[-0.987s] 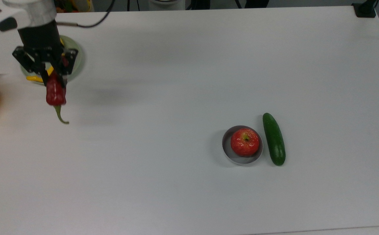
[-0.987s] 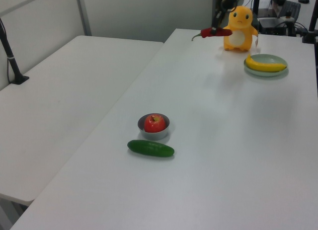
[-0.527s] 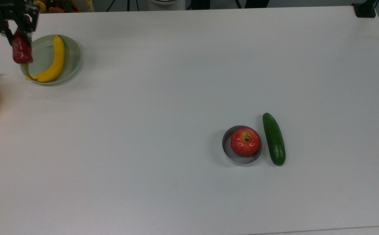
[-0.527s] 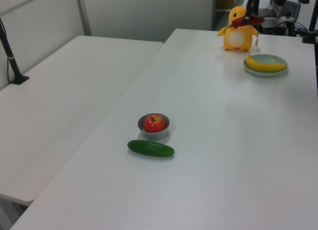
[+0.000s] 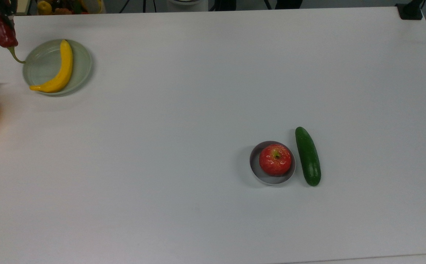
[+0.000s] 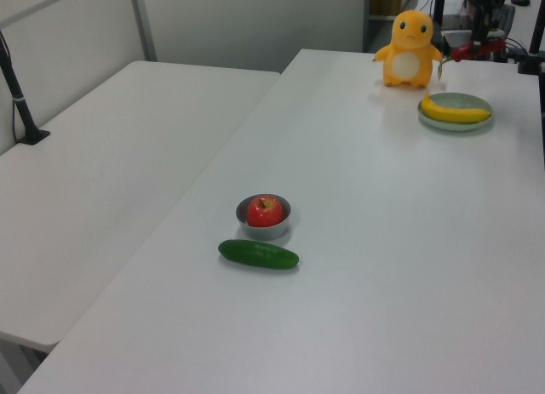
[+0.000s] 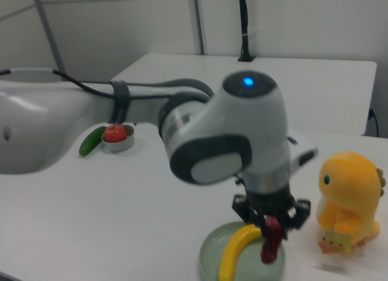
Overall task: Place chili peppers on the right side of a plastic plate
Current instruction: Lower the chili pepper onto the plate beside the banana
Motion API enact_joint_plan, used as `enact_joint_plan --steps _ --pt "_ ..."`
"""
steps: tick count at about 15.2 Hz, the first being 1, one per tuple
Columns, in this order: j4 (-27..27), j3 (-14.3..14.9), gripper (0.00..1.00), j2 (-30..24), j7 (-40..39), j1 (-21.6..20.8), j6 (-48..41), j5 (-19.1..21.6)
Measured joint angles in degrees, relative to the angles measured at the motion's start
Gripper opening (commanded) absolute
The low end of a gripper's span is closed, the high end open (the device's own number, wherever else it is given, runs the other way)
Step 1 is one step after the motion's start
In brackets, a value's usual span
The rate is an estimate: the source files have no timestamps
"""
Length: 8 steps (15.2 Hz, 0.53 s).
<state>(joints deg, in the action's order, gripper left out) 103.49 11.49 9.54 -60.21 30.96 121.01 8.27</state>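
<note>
Top view: chili pepper hangs in the claw at the top-left corner, stem curling down toward the rim of the plastic plate. The pepper is off the plate, just beside the rim on the top view's left. A banana lies on the plate along its right half in the top view, so the free part is on the left. Across the table, well apart, an apple sits in a grey bowl with a cucumber just beside it; neither matters for this step.

Left view: pepper is held up off the table, behind and above the plate, with a yellow plush toy just left of the pepper. I'd guess it is carried high to clear the toy and the plate rim.

Right view: claw is clenched on the pepper's middle, and the pepper is held roughly level over the plate, close to the banana. Toy is at the right view's right. Gripping the middle holds the pepper level for a straight set-down.

Judgement: transport phase, pepper not placed yet. The next move needs a descent beside the plate, clear of the toy.
</note>
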Motion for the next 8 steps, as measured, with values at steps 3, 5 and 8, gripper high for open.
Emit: enact_joint_plan --steps 3,5,8 --pt "0.45 2.34 0.11 1.85 -7.3 2.07 1.26 5.61" --pt "0.59 3.61 0.11 3.35 -10.64 3.14 3.07 8.91" --pt "0.83 3.93 0.11 5.75 -12.54 3.93 6.73 13.49"
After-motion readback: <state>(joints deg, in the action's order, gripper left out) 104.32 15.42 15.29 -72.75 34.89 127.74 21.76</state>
